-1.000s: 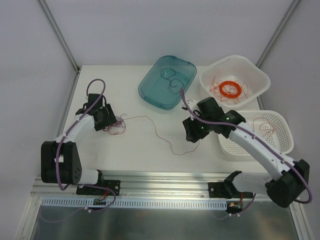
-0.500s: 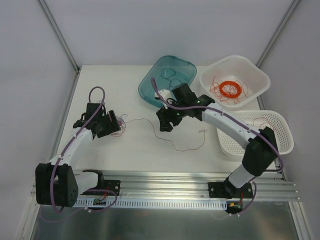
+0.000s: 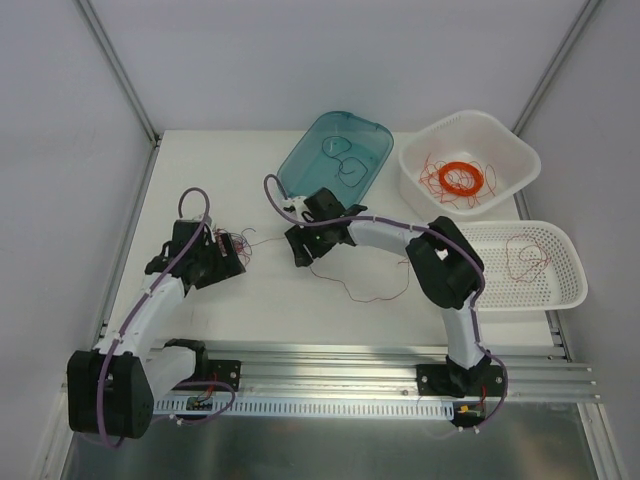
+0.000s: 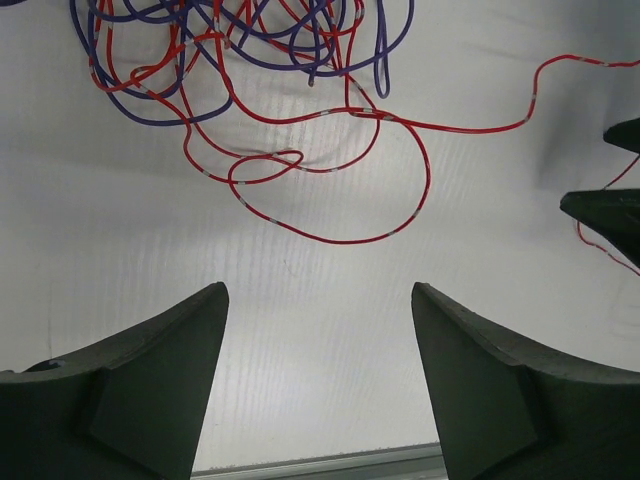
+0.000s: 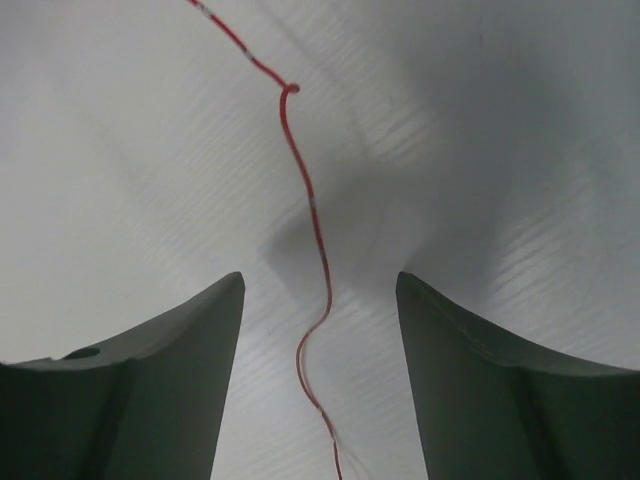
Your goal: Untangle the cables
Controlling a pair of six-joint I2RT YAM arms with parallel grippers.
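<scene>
While the cables (image 3: 233, 243) lie as a red and blue-black wad on the left half of the table (image 3: 250, 315), one red strand (image 5: 313, 205) trails off to the right. My left gripper (image 4: 318, 300) gapes empty just beside the wad, and my right gripper (image 5: 320, 285) stands open astride that strand.

The cables (image 3: 232, 243) lie on the table (image 3: 262, 318), left of the tub (image 3: 292, 185).

The cables (image 4: 243, 42) run off the left wrist view's top edge
</scene>
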